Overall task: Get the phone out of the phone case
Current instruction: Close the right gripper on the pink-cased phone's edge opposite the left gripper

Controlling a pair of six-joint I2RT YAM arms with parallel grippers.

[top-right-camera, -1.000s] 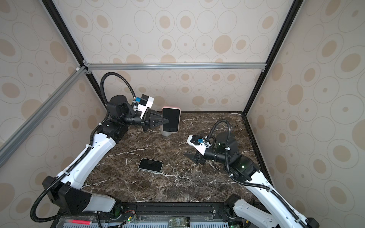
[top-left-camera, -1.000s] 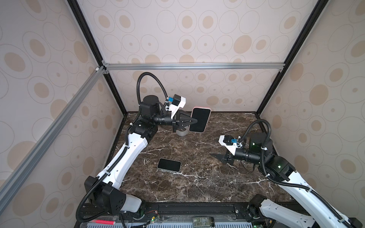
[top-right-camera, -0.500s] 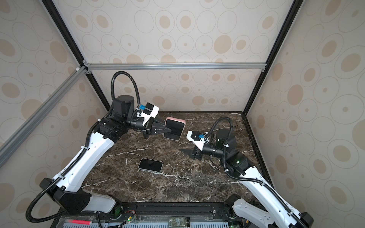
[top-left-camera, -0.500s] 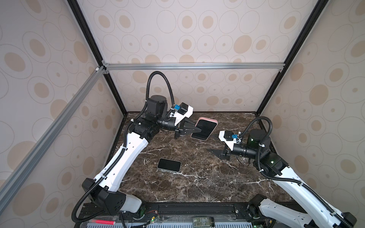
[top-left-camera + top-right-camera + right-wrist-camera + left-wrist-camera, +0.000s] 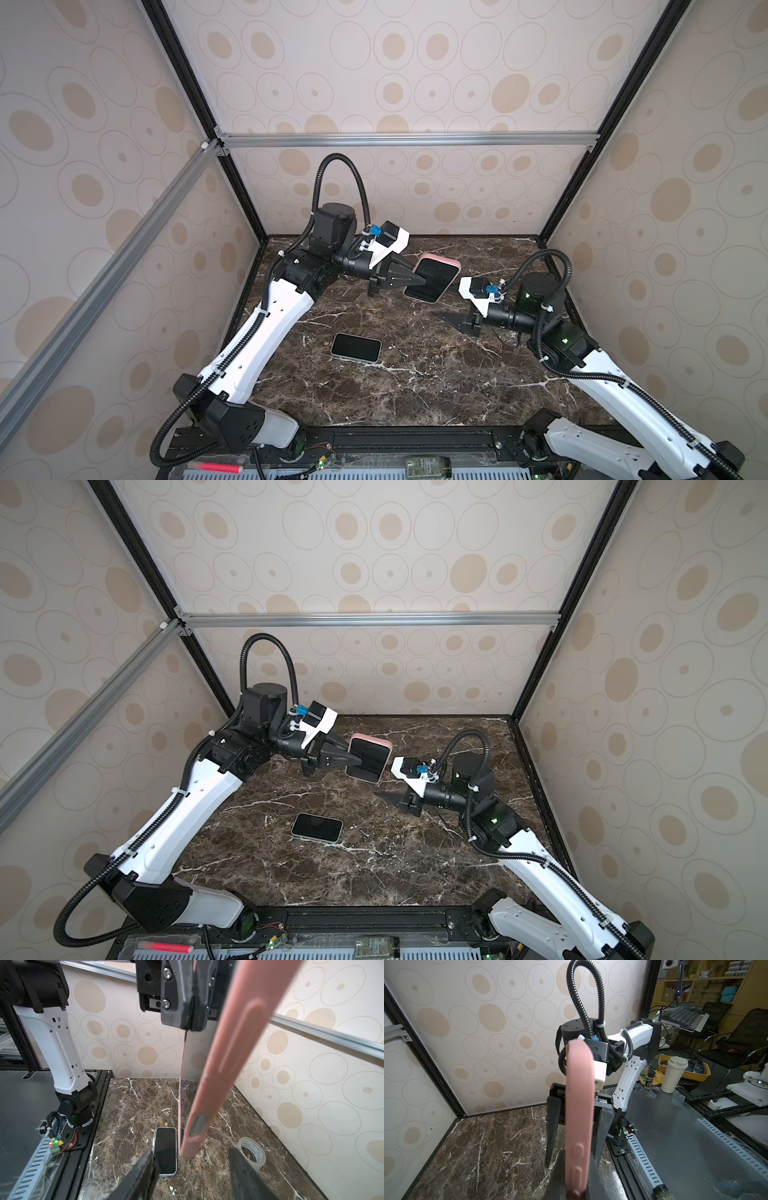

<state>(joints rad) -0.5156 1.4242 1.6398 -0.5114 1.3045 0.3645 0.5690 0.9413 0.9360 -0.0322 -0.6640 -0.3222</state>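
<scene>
L fingers [image 5: 398, 273] clamp pink case [image 5: 436, 281], R fingers [image 5: 138, 1179] apart & empty, phone [image 5: 356, 347] on table [image 5: 415, 395], tape-roll [image 5: 258, 1156] print unreadable.

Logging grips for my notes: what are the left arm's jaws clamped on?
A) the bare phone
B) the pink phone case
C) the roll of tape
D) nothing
B: the left gripper has its jaws shut on the pink phone case, held in the air; another phone lies apart, untouched.

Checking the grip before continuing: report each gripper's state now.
Left gripper: closed on the pink phone case.
Right gripper: open, fingers apart, holding nothing.
</scene>
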